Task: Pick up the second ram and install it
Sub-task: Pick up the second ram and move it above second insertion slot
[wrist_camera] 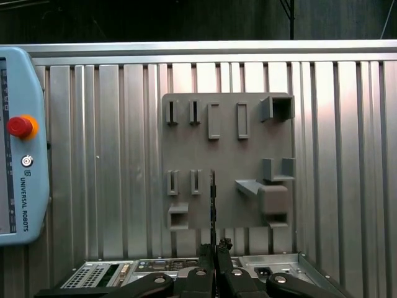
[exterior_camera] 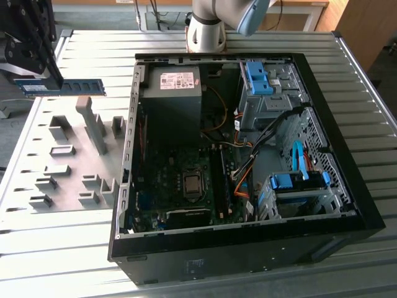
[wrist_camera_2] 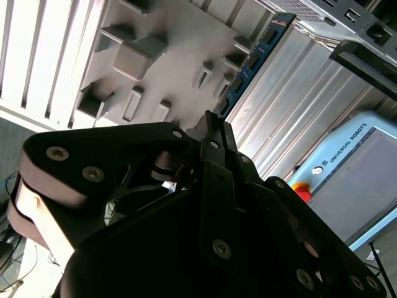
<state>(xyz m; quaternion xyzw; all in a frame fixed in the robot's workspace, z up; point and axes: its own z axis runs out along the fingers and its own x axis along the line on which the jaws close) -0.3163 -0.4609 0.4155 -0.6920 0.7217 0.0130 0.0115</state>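
Gripper (exterior_camera: 53, 79) hangs over the grey fixture plate (exterior_camera: 68, 155) at the exterior view's left, its fingers (wrist_camera: 203, 253) pinched almost together on the second ram (exterior_camera: 80, 87). That blue stick sits level and on edge above the plate's far side, its free end pointing toward the open computer case (exterior_camera: 367, 214), well apart from the motherboard (exterior_camera: 180, 186) inside

We found a ribbed metal table (exterior_camera: 347, 93) carrying the set-up. An open computer case (exterior_camera: 248, 251) lay on its side upon it. A grey fixture plate (exterior_camera: 68, 180) rested flat just beside the case. The robot base (exterior_camera: 206, 34) stood near the case's power-supply end. A teach pendant (wrist_camera: 18, 155) lay apart from the case.
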